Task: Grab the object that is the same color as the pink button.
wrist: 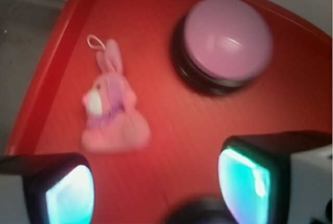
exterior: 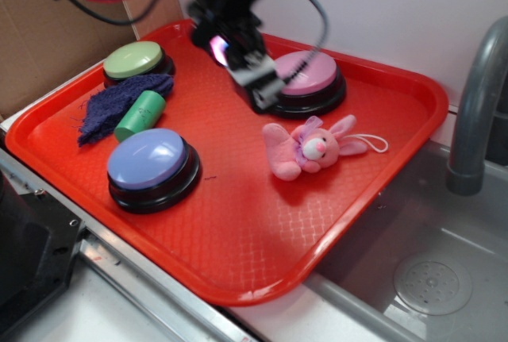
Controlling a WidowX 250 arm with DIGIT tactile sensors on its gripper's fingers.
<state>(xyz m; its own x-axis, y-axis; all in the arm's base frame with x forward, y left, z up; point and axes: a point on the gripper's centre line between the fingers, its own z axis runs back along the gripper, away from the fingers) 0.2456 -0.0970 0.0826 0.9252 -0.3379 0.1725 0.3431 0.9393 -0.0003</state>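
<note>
Both fingers of my gripper [wrist: 156, 193] fill the bottom of the wrist view, spread wide apart with bare red tray showing between them, so I read it as released and holding nothing. From the exterior camera I see the gripper [exterior: 258, 80] hanging over the back of the red tray [exterior: 238, 263], just in front of the pink button [exterior: 305, 72] and partly covering its near edge.

Nearest to me on the tray sits the lavender-blue button [exterior: 151, 163] on its black base. A little further back on the left I see a green cylinder [exterior: 141, 114] resting against a dark blue cloth [exterior: 115, 104], with the green button [exterior: 135, 60] behind them.

My target, the pink bunny [exterior: 309, 147], lies on its side toward the right of the tray, in front of the pink button and clear of the gripper, nothing touching it. In the wrist view the bunny [wrist: 112, 109] is ahead and to the left of the fingers, while the pink button [wrist: 226, 37] is further ahead to the right. It is a small plush with long ears, a white muzzle, a purple bow at the neck and a white string loop trailing from its head toward the tray rim. A grey faucet [exterior: 476, 96] stands beyond the tray at right.
</note>
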